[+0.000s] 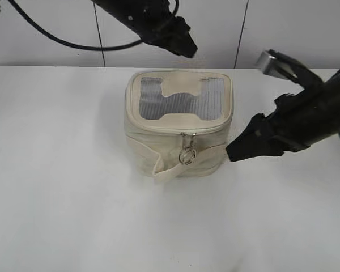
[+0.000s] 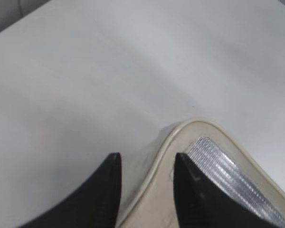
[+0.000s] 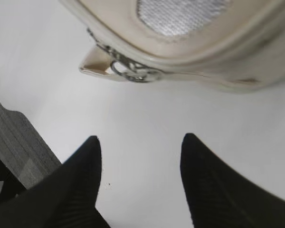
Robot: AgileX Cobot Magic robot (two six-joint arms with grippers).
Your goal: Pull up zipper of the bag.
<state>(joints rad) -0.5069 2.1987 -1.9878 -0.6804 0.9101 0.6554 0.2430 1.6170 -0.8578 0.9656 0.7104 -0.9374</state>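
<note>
**Both tools parted, bag standing on the desk**

Broadly, the white desk [image 1: 73, 187] fills the scene, with a pale panelled wall behind it. Near the middle of the desk stands the bag [image 1: 178, 127], a boxy cream piece whose lid faces up, showing a roughly H-shaped grey mesh panel [image 1: 150, 99] with cream patches jutting into it. A wide strap [image 1: 164, 167] loops out loose at the bag's front lower edge.

The left tool [image 2: 146, 190] hangs above the bag's rear edge, and its wrist view shows the two dark fingers [image 2: 102, 194] standing apart, straddling a rounded lid corner; whether either touches the fabric cannot be told. It holds nothing.

The right tool [image 3: 140, 142] sits low beside the bag's right side, near it but apart. Its fingers [image 3: 80, 166] are spread wide over bare desk, empty, with the bag's front ahead of them.

The zipper [image 1: 184, 132] runs round the lid edge. Its silver pulls [image 1: 187, 153] hang together at the front centre of the bag, their round rings dangling against the cream wall just above the strap.
</note>
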